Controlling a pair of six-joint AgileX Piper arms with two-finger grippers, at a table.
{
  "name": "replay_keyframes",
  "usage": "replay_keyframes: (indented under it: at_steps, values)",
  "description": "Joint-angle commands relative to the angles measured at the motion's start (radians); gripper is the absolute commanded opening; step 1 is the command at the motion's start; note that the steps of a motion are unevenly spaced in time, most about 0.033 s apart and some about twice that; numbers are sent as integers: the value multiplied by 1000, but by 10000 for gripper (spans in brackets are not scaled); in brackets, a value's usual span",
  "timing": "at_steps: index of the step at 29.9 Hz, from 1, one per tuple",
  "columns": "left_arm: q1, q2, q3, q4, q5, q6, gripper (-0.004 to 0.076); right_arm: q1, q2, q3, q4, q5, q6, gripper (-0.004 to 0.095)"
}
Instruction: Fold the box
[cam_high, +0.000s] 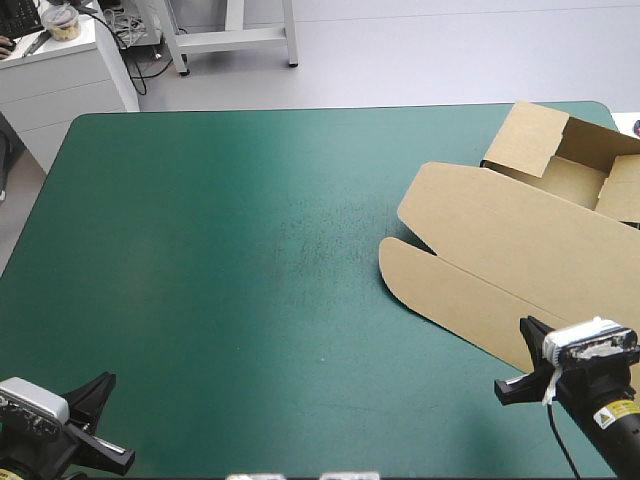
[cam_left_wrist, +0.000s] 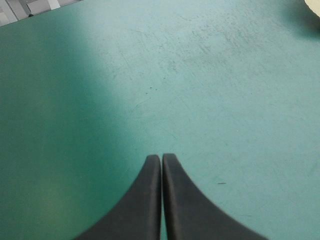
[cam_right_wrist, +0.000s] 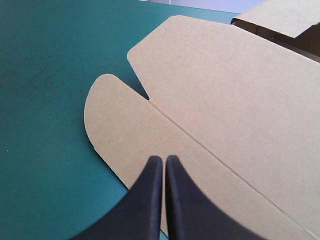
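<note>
- Presently the left gripper (cam_left_wrist: 161, 156) is being held closed, its black fingers meeting in one pointed arch over the teal-green cover (cam_high: 250, 250).
- Ahead of that gripper only bare cover is being shown, marked with faint dark scuffs (cam_left_wrist: 200, 50).
- The brown box (cam_high: 500, 250) is lying well apart from it, off to its right.
- The right gripper (cam_right_wrist: 163, 157) is likewise being held closed, its fingertips pressed together above the board rather than around it.
- Under and ahead of the right gripper the box's flat lid (cam_right_wrist: 225, 95) is being spread out on the cover.
- A rounded flap (cam_right_wrist: 107, 120) of the lid is lying just beside the fingertips, to their left, and a crease (cam_right_wrist: 200, 142) is running away ahead and to the left.
- The fingertips are not touching the board.
- Farther ahead, beyond the lid, the tray (cam_high: 560, 160) is standing open with its walls raised, near the table's far right corner.
</note>
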Motion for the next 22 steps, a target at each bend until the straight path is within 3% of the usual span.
replay_keyframes:
  at_steps: [1,6,14,22]
  values:
    - [-3,-8,-21,4,-73,-10,-10,3,-84,16,8,-83,3,-1]
    - [-3,-46,-21,4,-73,-10,-10,3,-186,49,-18,-64,61,-1]
    - [-3,-70,-18,12,-79,-10,-10,3,-231,51,-210,45,271,-1]
    - [-3,-70,-17,11,-80,-10,-10,3,-231,51,-218,45,275,-1]
